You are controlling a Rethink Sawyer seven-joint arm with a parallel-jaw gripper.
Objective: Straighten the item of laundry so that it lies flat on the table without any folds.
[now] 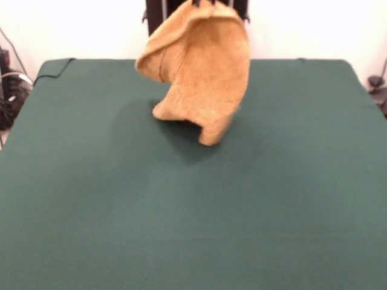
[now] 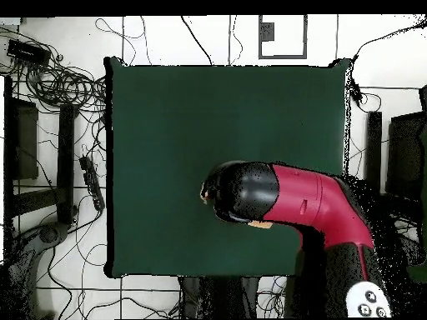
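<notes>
1. Towel (image 1: 202, 72) hangs bunched and folded beneath the gripper (image 1: 205, 3), its lower end just over the green table (image 1: 91, 199).
2. Gripper is clamped on the towel's top edge.
3. Overhead, the red arm (image 2: 308, 200) hides nearly all of the cloth.

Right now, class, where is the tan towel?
In the front view, the towel hangs bunched from the picture's top centre, over the far middle of the green table; the overhead view shows only a sliver.

Red arm (image 2: 308, 200) bent over the table — gripper hidden beneath its black wrist
</notes>
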